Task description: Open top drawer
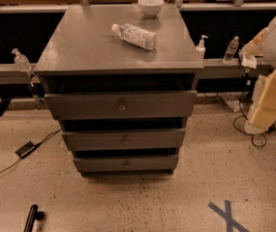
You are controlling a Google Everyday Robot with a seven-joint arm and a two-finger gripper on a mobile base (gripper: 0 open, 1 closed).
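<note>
Three grey drawers sat stacked in the front of the desk (89, 37) at the centre of the frame. The top drawer (79, 105), the widest of them, lay just under the desk's front edge, above the two narrower drawers (99, 140). We judged it not yet drawn out, since its flat front stood close beneath the top with only a dark gap above it.

The small round knob (122, 106) at the middle of that front was the one place we saw to take hold; the rest of the panel was flat and offered no lip. The knob looked small and smooth, so we expected a shallow, slippery purchase, best taken squarely and pulled straight towards the bottom of the frame. The drawer looked stiff and fairly heavy for its width, and we could not see what it held, so a steady pull seemed wiser than a jerk.

On the desk a white bowl (150, 6) stood near the far edge, and a plastic water bottle (134, 36) lay on its side near the middle; a jolt could set the bottle rolling.

The end effector (266, 111) hung at the right edge of the frame, well apart from the top drawer. We could not tell whether it was released or clenched.
</note>
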